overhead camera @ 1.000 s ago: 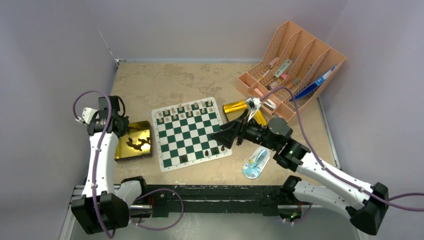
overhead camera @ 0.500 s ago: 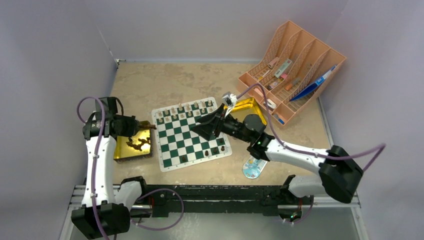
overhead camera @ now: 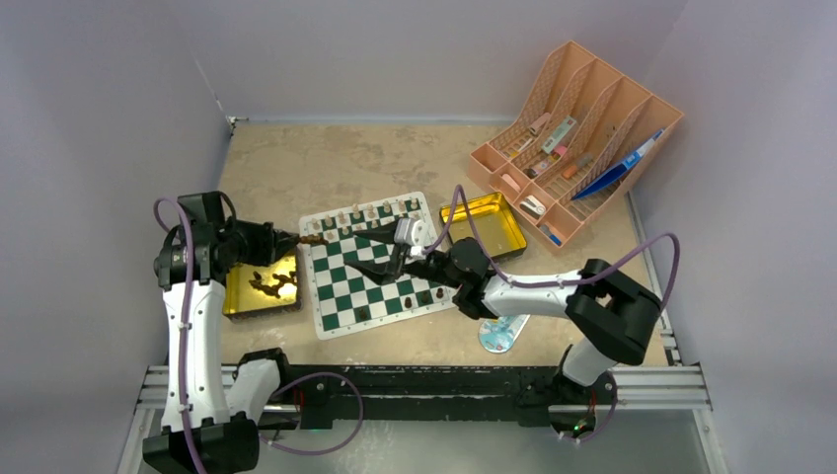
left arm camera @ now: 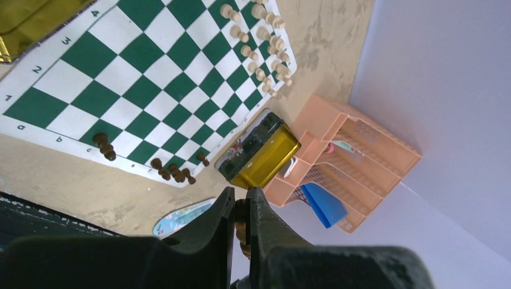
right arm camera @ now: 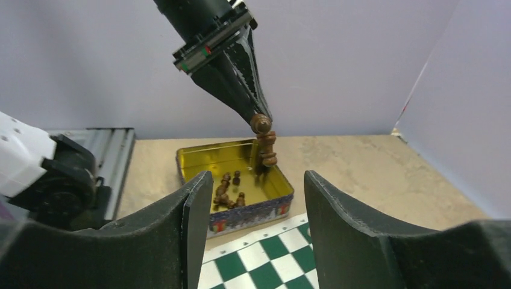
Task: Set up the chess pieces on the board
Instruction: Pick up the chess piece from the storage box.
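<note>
Brown chess piece (right arm camera: 265,143) hangs pinched by its head in our left gripper (overhead camera: 298,239) at the board's (overhead camera: 341,296) ten o'clock edge, beside the gold tin (overhead camera: 262,310); we judge it bound for the six o'clock row; our right gripper (right arm camera: 255,180) hovers mid-board, fingers wide, holding nothing.

The left pincer (overhead camera: 299,239) points rightward, clamped on a dark brown chess piece (right arm camera: 265,144). The right pincer (overhead camera: 380,259) faces it, jaws spread wide.

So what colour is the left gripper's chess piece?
Dark brown chess piece; clearest in right wrist view.
</note>
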